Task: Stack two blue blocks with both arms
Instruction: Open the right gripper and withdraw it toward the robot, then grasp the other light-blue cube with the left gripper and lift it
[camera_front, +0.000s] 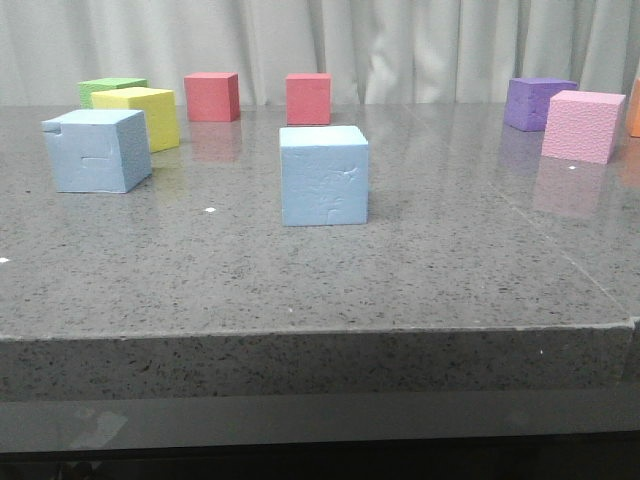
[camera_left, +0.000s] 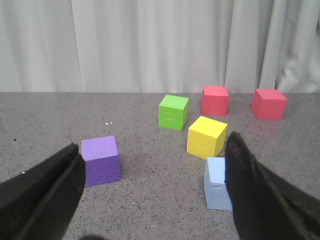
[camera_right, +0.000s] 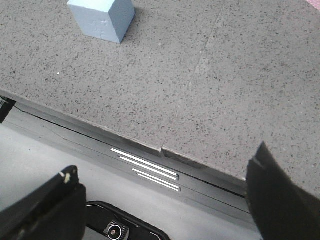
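Note:
Two pale blue blocks stand apart on the grey table. One blue block (camera_front: 97, 150) with a notched top corner is at the left, in front of a yellow cube (camera_front: 141, 117). The other blue block (camera_front: 324, 175) stands at the centre. Neither gripper shows in the front view. My left gripper (camera_left: 152, 144) is open and empty above the table; the notched block (camera_left: 216, 184) lies just ahead, partly hidden by one finger (camera_left: 255, 190). My right gripper (camera_right: 165, 200) is open and empty, over the table's front edge (camera_right: 160, 147); a blue block (camera_right: 101, 17) lies far ahead.
At the back stand a green cube (camera_front: 110, 90) and two red cubes (camera_front: 212, 96) (camera_front: 308, 98). A purple cube (camera_front: 538, 103) and a pink cube (camera_front: 583, 125) are at the right. Another purple cube (camera_left: 101, 160) sits by the left gripper. A curtain hangs behind.

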